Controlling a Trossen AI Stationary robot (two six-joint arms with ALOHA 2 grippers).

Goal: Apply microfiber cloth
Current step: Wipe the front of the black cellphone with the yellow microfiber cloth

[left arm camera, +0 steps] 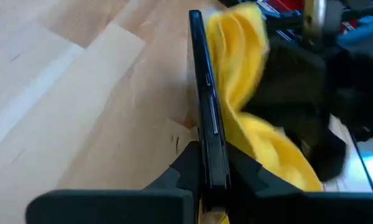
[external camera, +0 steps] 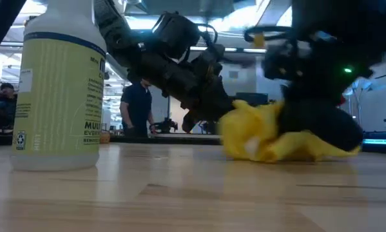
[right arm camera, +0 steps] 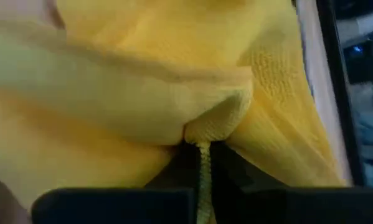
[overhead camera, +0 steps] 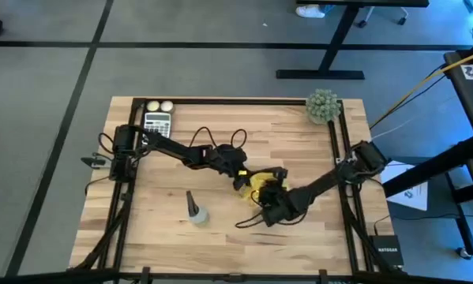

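Near the middle of the wooden desk, both arms meet over the microfiber cloth, a bright yellow bundle lying crumpled on the boards just right of centre. The left claw reaches in from about nine o'clock and is closed tight on a black smartphone, gripping it by its broad faces so the phone stands on edge, with the cloth pressed against one face of it. The right claw comes in from roughly four o'clock; its fingers are nearly together, pinching a fold of the yellow fabric between them (a thin strip of the weave runs down the narrow gap). In the low view the cloth sits bunched on the desk surface, with the left arm's dark wrist at its ten o'clock and the right arm's dark bulk covering its upper right. In the left wrist view the cloth drapes from the phone toward the right arm's black housing. A small grey spray bottle stands on the desk at about eight o'clock from the cloth, well apart from both claws, and looms large at the near left of the low view. At the far left corner of the desk sit a calculator and two pale balls; a small green plant stands at the far right corner. A person stands in the room beyond.
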